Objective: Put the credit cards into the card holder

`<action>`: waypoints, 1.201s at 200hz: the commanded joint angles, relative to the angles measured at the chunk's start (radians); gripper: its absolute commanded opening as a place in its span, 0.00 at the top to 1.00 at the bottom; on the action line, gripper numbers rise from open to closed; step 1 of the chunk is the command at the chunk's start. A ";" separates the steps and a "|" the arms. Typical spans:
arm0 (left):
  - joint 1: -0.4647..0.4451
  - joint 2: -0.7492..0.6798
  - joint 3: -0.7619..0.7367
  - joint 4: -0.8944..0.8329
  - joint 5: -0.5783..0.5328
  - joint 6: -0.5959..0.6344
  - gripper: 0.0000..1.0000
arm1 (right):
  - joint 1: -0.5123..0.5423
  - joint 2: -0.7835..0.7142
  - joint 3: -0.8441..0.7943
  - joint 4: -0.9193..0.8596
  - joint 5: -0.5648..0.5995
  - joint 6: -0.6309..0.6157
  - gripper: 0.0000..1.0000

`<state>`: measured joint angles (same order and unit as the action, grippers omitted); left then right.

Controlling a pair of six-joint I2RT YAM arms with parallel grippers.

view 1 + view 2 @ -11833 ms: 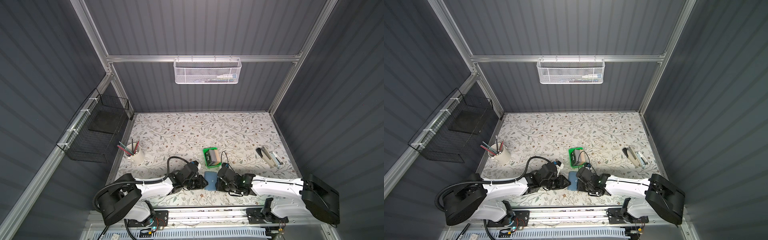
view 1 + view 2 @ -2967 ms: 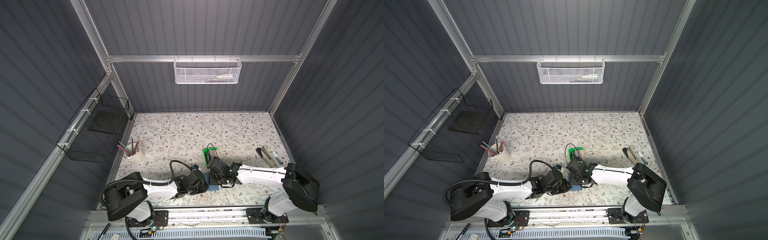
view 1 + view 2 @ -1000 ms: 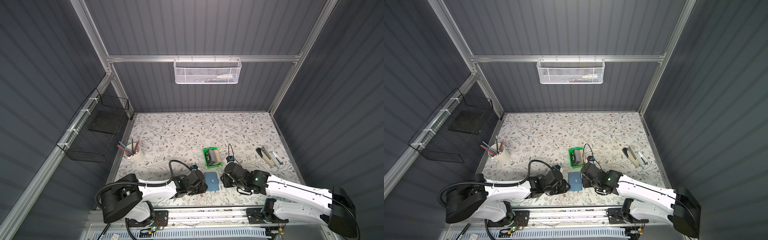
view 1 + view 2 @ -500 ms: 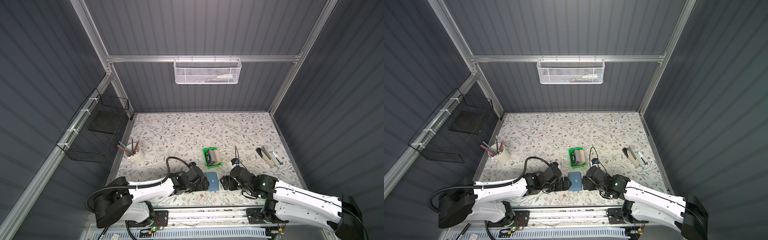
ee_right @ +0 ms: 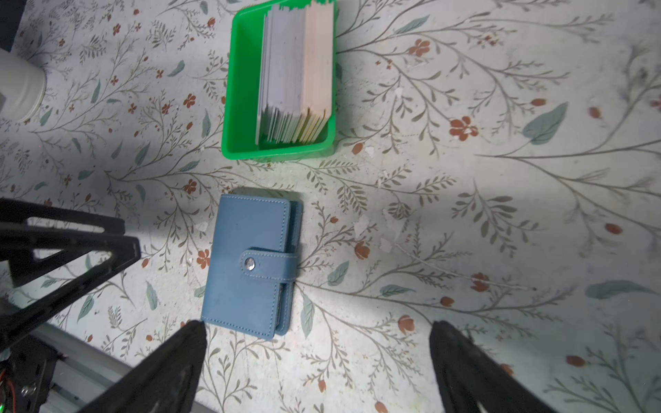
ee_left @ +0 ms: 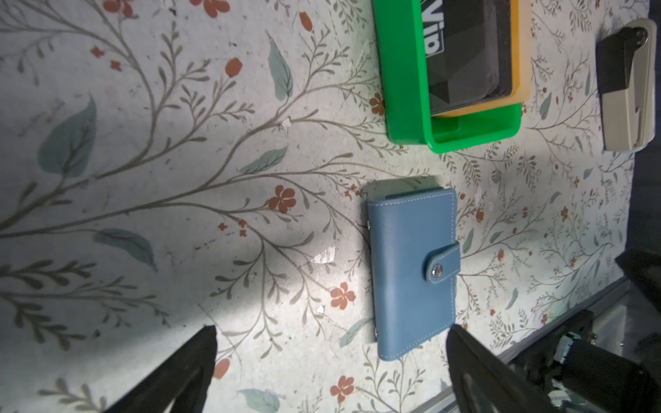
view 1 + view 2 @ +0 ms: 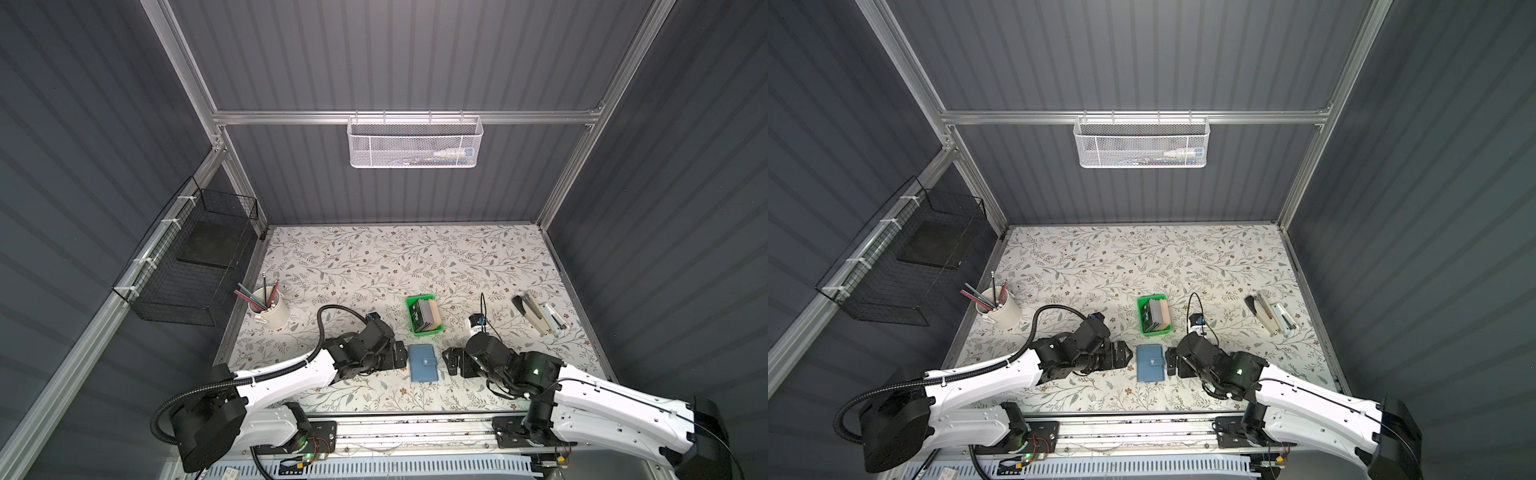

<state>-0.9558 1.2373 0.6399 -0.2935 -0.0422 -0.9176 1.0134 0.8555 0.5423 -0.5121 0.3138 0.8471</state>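
Underneath it all, a flowered table (image 7: pixel 374 257), walled in by grey ribbed panels; reaching in from the near edge, a left arm (image 7: pixel 282 374) and a right arm (image 7: pixel 602 390), white and black, both bent low toward the middle; on the left wall, a black wire basket (image 7: pixel 195 266) with a dark slab inside; on the back rail, a white mesh basket (image 7: pixel 415 141); near the table's left edge, a pale mug (image 7: pixel 272 316) full of pencils; by the right edge, a stapler (image 7: pixel 536 318) lying flat; left claw (image 7: pixel 401 355) released, spread wide, gripping nothing, low over the table just left of the card holder; right claw (image 7: pixel 449 361) likewise released and empty, a little to the holder's right; in both wrist views, black fingers (image 6: pixel 179 368) parted with table and card holder visible between them; mid-table, a green tray (image 7: pixel 428 331), just behind the card holder and apart from it; card holder (image 7: pixel 422 363), blue, closed, flat on the table between the two claws, close to the near edge; cards (image 7: pixel 428 318) standing on edge in the tray, packed together and leaning, a dark one with white letters on the left face, grey and white ones in the middle, tan ones on the right; smallest, the holder's strap (image 5: pixel 268 266), wrapped over the open edge and fastened by a silver snap (image 5: pixel 249 264).
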 commanded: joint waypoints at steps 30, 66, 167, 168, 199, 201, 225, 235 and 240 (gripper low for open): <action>0.061 -0.019 0.117 -0.142 -0.100 0.202 0.00 | -0.012 -0.025 -0.001 -0.064 0.119 0.066 0.01; 0.136 -0.002 0.129 -0.121 -0.102 0.295 0.00 | -0.016 -0.053 -0.001 -0.102 0.166 0.084 0.01; 0.465 -0.055 0.051 0.089 -0.166 0.634 0.00 | -0.132 -0.132 -0.053 0.037 0.114 -0.079 0.01; 0.467 -0.055 0.050 0.091 -0.170 0.636 0.00 | -0.137 -0.134 -0.054 0.039 0.108 -0.081 0.01; 0.566 -0.050 0.019 0.196 -0.189 0.754 0.00 | -0.250 -0.168 -0.076 0.100 0.028 -0.154 0.01; 0.574 -0.047 0.018 0.202 -0.187 0.757 0.00 | -0.255 -0.168 -0.077 0.102 0.026 -0.160 0.01; 0.672 0.007 0.002 0.288 -0.185 0.775 0.00 | -0.313 -0.145 -0.071 0.156 -0.003 -0.233 0.01; 0.695 0.029 -0.011 0.348 -0.170 0.801 0.00 | -0.335 -0.123 -0.066 0.177 -0.013 -0.260 0.01; 0.702 0.041 -0.015 0.368 -0.172 0.816 0.00 | -0.346 -0.110 -0.061 0.187 -0.016 -0.274 0.01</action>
<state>-0.3004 1.2324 0.6548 -0.0669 -0.2325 -0.1967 0.7109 0.7090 0.4755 -0.4057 0.3428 0.6785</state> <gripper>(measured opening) 0.997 0.989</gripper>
